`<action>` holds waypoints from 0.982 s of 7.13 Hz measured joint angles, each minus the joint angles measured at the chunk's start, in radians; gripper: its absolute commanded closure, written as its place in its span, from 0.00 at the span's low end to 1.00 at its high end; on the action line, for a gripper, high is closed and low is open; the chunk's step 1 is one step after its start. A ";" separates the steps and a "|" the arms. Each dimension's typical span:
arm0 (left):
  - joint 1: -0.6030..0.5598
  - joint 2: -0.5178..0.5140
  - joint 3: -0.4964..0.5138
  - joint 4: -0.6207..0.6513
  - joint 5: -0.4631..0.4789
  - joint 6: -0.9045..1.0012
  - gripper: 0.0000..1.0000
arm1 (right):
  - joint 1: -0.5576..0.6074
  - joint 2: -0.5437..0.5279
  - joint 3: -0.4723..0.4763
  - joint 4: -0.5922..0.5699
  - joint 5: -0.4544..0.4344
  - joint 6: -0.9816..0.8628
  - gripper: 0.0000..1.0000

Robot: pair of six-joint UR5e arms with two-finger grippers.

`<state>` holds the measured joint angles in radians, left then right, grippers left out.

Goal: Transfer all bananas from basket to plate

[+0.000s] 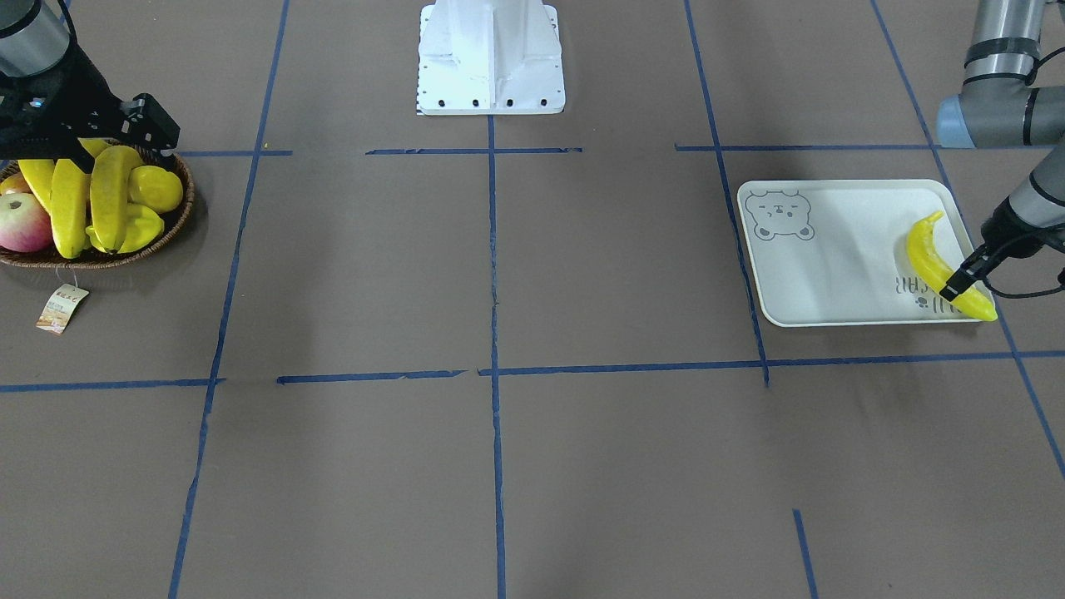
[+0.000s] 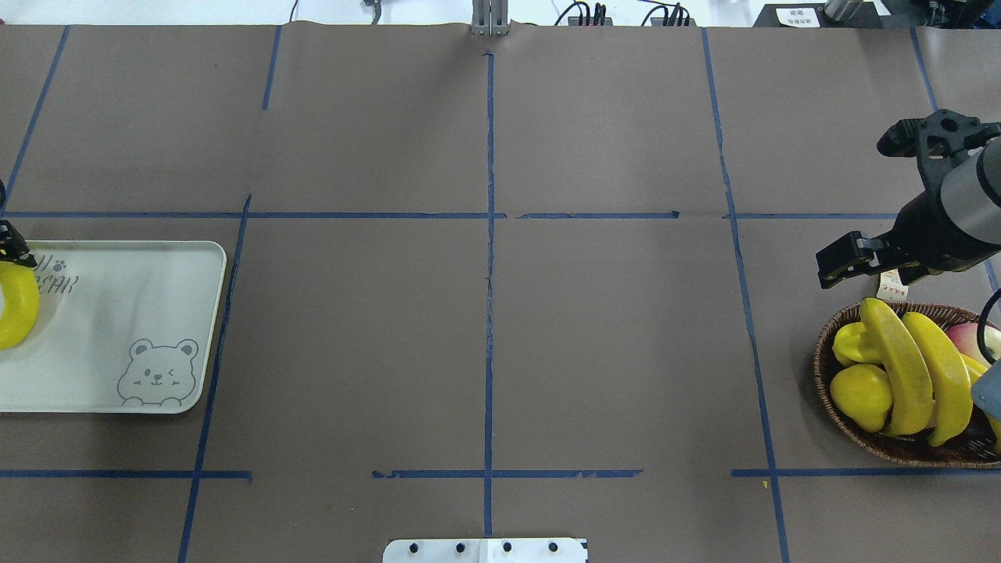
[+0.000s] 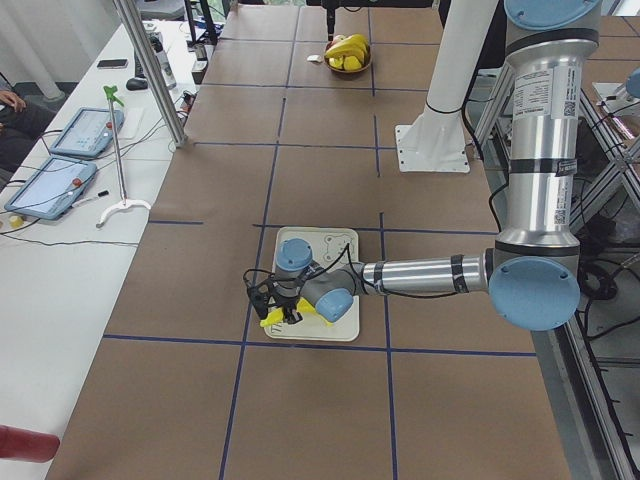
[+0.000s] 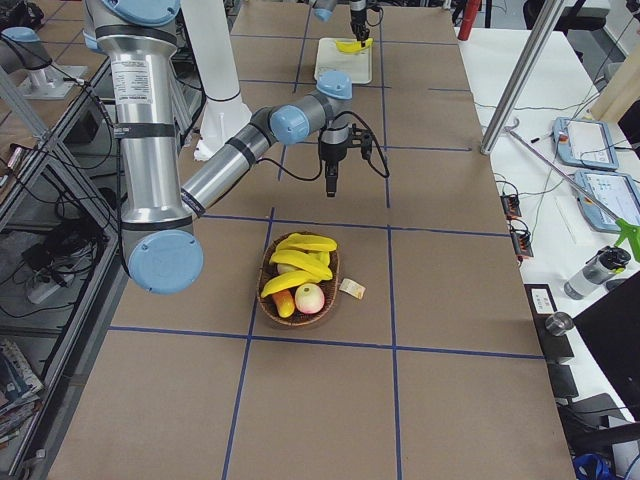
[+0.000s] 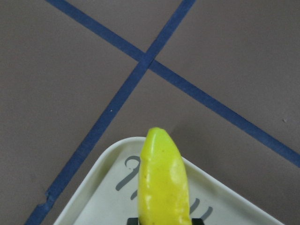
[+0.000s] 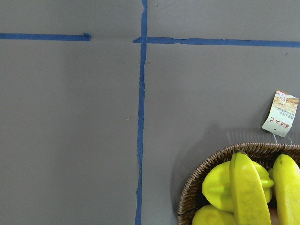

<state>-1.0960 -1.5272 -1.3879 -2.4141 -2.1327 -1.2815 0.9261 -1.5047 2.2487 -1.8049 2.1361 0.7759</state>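
My left gripper [image 1: 958, 285] is letting go of one yellow banana [image 1: 936, 262] that lies low over the outer end of the pale plate [image 1: 832, 258], by its lettering. The left wrist view shows this banana [image 5: 161, 183] over the plate's corner [image 5: 93, 201]. Three more bananas [image 1: 106, 195] lie in the brown wicker basket [image 1: 100, 259] at the other end of the table. My right gripper [image 2: 868, 199] is open and empty, and hovers high near the basket [image 2: 829, 391]. The right wrist view shows the basket's rim [image 6: 197, 187] and two bananas [image 6: 246, 192].
The basket also holds a starfruit [image 2: 852, 344], a round lemon [image 2: 860, 395] and a red apple [image 1: 21, 223]. Its paper tag [image 1: 61, 308] lies on the table beside it. The white robot base [image 1: 491, 58] stands at mid-table. Blue tape lines cross the brown table.
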 measured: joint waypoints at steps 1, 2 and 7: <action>-0.005 0.003 -0.002 -0.014 -0.043 0.053 0.00 | 0.005 0.000 0.000 0.000 0.001 -0.001 0.00; -0.030 0.003 -0.009 -0.018 -0.119 0.120 0.00 | 0.015 -0.006 0.001 0.000 0.003 -0.007 0.00; -0.102 0.000 -0.111 -0.010 -0.288 0.405 0.00 | 0.109 -0.232 0.072 0.023 0.002 -0.252 0.00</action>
<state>-1.1979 -1.5276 -1.4988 -2.4242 -2.4204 -0.8760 1.0348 -1.7369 2.3206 -1.7823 2.1382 0.5242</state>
